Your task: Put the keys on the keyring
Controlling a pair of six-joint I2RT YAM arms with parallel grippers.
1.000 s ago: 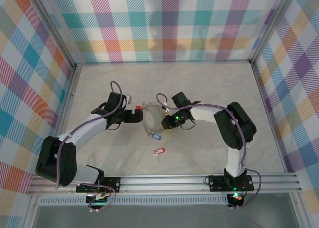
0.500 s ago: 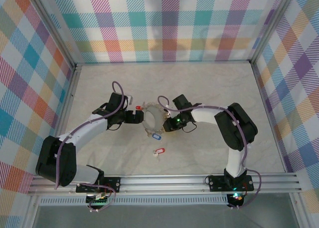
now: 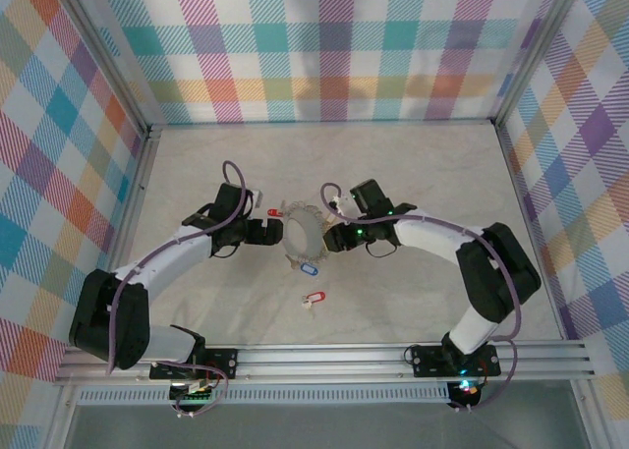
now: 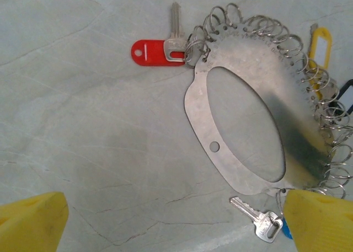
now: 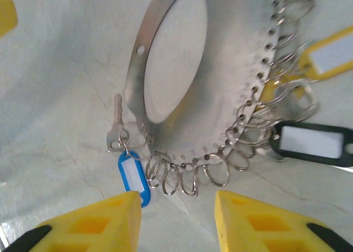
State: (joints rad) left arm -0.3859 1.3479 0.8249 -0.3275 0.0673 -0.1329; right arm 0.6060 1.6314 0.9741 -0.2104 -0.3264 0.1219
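Observation:
The keyring (image 3: 313, 231) is a flat grey metal hoop (image 4: 287, 119) lying on the table, its outer edge lined with several small split rings. Keys with a red tag (image 4: 157, 52), a yellow tag (image 5: 331, 53), a black tag (image 5: 314, 141) and a blue tag (image 5: 134, 177) hang from those rings. Another red-tagged key (image 3: 314, 299) lies loose nearer the arms. My left gripper (image 4: 176, 230) is open at the hoop's left side, its right finger (image 4: 320, 219) at the rim. My right gripper (image 5: 176, 224) is open just off the ringed edge, nothing between its fingers.
The pale marbled table (image 3: 413, 174) is fenced by checked walls and a metal frame (image 3: 147, 135). Both arms reach inward from the near rail (image 3: 334, 356), meeting at the middle of the table.
The right arm has folded back, its elbow swinging right and nearer, and its gripper has drawn slightly back from the hoop. Left arm and keyring stay put.

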